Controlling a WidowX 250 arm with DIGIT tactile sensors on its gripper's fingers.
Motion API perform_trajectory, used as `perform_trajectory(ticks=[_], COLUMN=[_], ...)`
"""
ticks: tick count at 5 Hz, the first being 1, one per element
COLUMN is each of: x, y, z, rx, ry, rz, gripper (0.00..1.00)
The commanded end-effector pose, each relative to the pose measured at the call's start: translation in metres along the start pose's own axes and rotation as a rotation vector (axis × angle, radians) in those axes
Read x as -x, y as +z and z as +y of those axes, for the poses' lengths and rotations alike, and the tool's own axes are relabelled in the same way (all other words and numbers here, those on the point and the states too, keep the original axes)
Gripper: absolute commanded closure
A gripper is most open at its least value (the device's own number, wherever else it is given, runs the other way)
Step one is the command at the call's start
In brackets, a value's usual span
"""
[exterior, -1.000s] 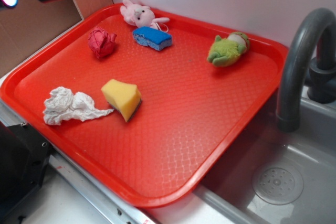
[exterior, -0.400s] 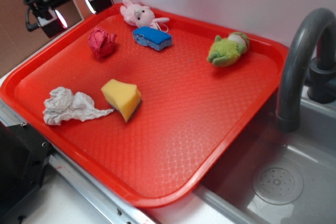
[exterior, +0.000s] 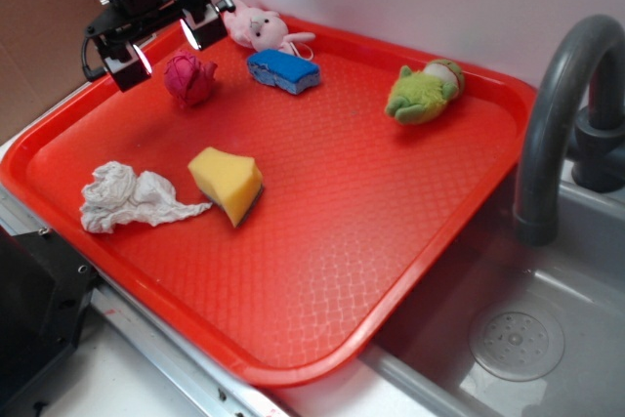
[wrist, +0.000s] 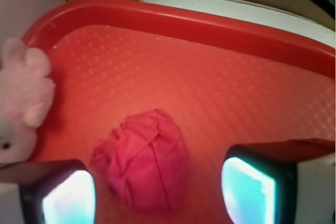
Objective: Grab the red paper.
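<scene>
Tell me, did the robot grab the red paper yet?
Not yet. The claw has lined up over the red paper, open, with one finger on each side. The paper sits loose on the tray beside the pink bunny. Left to do: go lower, squeeze shut and lift.

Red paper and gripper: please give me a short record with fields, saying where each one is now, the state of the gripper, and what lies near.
target: red paper, a crumpled ball on the red tray, far left corner area
gripper: gripper above the paper, one finger on each side
gripper state: open, not touching the paper
nearest neighbour: pink bunny toy, beside the paper, apart from it
other items: blue sponge, yellow sponge, white paper wad, green plush toy
grasp status: not yet done
</scene>
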State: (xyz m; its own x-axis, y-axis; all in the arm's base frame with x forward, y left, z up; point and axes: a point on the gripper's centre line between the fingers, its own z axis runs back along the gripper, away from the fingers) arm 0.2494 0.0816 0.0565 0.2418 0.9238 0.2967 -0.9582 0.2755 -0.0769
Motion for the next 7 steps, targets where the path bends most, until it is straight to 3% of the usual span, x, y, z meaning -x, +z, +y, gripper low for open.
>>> perform_trajectory(ticks=[1, 3, 4, 5, 6, 7], x=[-0.016, -0.006, -0.003, -0.007, -0.016, -0.015], y=[-0.021, -0.047, -0.044, -0.024, 0.018, 0.054], z=[0.013, 0.008, 0.009, 0.011, 0.007, -0.001], rx=[0.004, -0.023, -0.024, -0.015, -0.011, 0.014], ry=[0.045, 0.02, 0.017, 0.013, -0.121, -0.336], rz=[-0.028, 0.002, 0.001, 0.014, 0.107, 0.302], gripper=[0.0, 0.0, 1.0, 1.0, 1.0, 1.0])
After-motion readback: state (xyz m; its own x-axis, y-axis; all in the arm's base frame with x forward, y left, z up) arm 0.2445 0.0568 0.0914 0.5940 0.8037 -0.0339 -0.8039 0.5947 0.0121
